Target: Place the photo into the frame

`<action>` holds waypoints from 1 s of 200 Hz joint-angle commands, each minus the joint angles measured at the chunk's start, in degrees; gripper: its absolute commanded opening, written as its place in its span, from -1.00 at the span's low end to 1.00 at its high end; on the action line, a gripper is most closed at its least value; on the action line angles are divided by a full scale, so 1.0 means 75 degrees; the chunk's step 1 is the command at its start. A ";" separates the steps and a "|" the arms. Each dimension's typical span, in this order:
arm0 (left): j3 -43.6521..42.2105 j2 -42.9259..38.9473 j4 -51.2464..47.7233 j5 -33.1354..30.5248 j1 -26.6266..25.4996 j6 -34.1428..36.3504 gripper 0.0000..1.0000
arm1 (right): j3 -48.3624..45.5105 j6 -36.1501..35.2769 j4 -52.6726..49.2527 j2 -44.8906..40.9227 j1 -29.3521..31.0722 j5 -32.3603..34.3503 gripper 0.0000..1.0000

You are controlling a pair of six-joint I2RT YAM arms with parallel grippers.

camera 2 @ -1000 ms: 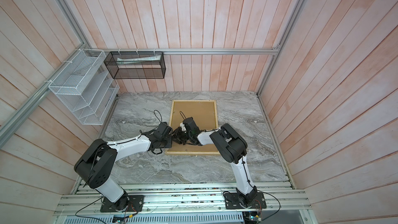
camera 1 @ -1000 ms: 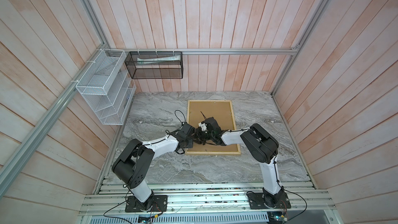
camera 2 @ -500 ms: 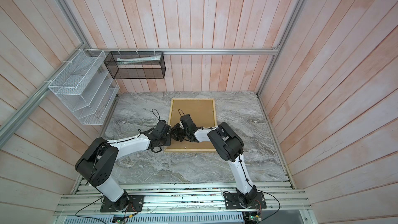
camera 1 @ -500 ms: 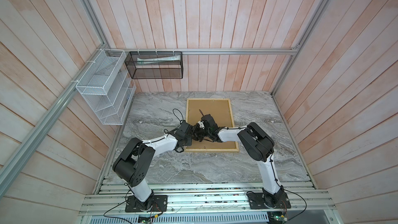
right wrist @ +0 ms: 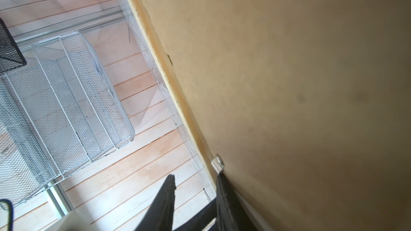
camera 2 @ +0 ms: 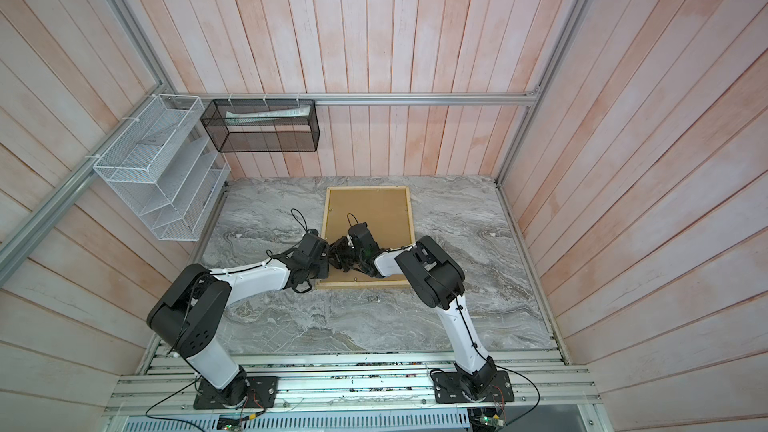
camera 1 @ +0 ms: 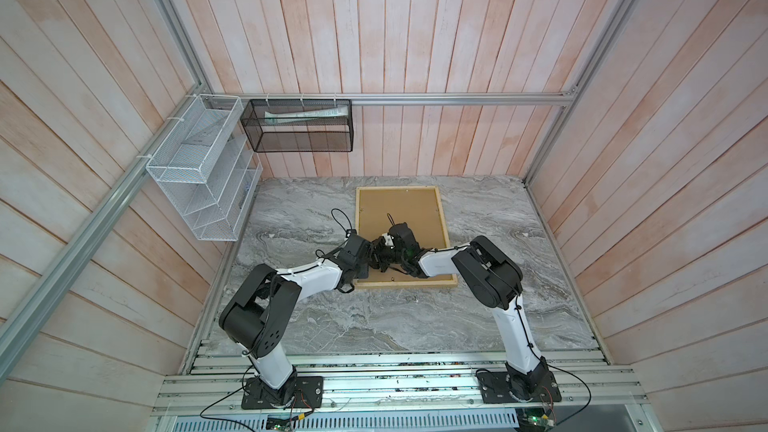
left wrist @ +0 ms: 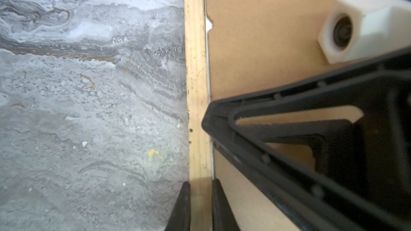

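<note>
Black left hand (left wrist: 200, 187) is clamped on the left rail of the thin pale-wood rectangular picture frame (camera 1: 411, 283). The frame lies face-down, centre of both top views, on the grey marble bench (camera 1: 498, 305), with the brown fibreboard backing (camera 1: 399, 209) up. Right hand (right wrist: 195, 177): jaws apart, gripping nothing, one finger on the backing beside a small metal tab (right wrist: 217, 162).

My left claw (left wrist: 200, 182) is cut off by the picture's edge. My right claw (right wrist: 195, 175) is blurry and cut off too. Whatever lies under the brown board (right wrist: 289, 85) beside it is hidden.
</note>
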 commanded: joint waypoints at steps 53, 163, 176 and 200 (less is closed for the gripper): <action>-0.0319 0.0280 -0.0390 0.1856 -0.0342 0.0028 -1.00 | -0.0317 -0.0507 -0.1065 0.1059 0.0252 0.1531 -0.34; -0.0039 0.0194 -0.0948 0.1166 0.0467 0.0175 -1.00 | -0.0359 -0.4484 -0.2644 -0.1089 0.0025 0.0833 -0.30; -0.0040 0.0208 -0.0982 0.1142 0.0474 0.0151 -1.00 | -0.0607 -0.4911 -0.2740 -0.1550 -0.0112 0.0830 -0.29; -0.0054 0.0186 -0.0985 0.1130 0.0491 0.0121 -0.98 | -0.0718 -0.5949 -0.3320 -0.2189 -0.0511 0.0663 -0.28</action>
